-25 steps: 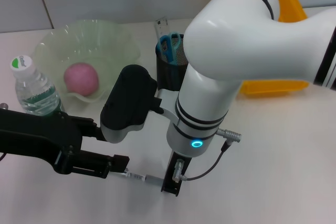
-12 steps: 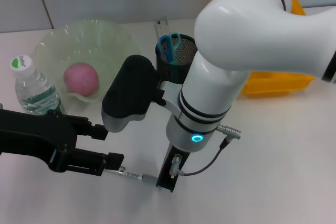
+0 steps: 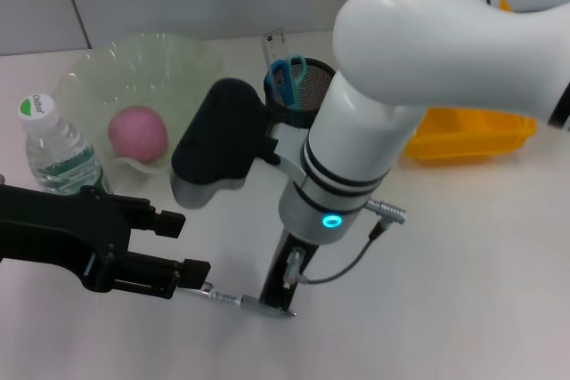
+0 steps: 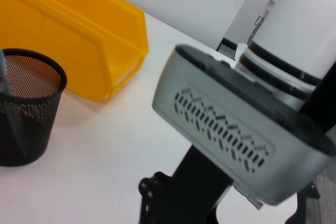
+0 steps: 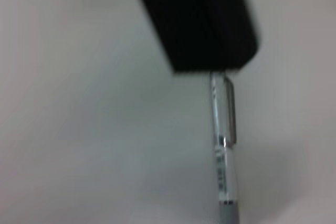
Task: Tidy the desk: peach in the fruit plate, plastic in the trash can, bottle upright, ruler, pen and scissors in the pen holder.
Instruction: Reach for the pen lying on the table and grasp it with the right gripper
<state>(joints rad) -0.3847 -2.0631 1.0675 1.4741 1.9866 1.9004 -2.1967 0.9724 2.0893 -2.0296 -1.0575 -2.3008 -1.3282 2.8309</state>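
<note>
- Two grippers are near the pen point(image 3: 236, 298), which lies flat on the desk point(image 3: 463, 291) at the near edge, well short of the pen holder point(image 3: 294, 113).
- Right gripper point(image 3: 280, 295) points straight down at the pen's writing-tip end. In the right wrist view the pen point(image 5: 223, 145) runs out from under a black block, but I cannot tell whether the jaws are pinched on it.
- Left gripper point(image 3: 189, 248) is held high and level near the pen's other end. Its fingers stand wide apart with nothing between them, and the lower one just overlaps the clip end in the head view.
- Best handling, as I judge it: let one gripper own the pen. If the right has it, confirm a firm pinch near the writing tip before lifting, and move the left clear so the clip end does not snag.
- Lift straight up first, then turn the pen upright, since a slim, smooth barrel can pivot in a light grip.
- Farther back on the left, the bottle point(image 3: 53, 153) is upright and the peach point(image 3: 138, 133) sits in the fruit plate point(image 3: 191, 60); neither needs touching.
- Beyond them the mesh holder already has the scissors point(image 3: 287, 76) in it, with the ruler point(image 3: 272, 42) at its far side. Aim the pen at the open part of the mouth, and release low so it does not bounce out.
- Farthest off, the yellow bin point(image 3: 463, 135) sits just beside the holder; keep the elbow from sweeping it.
</note>
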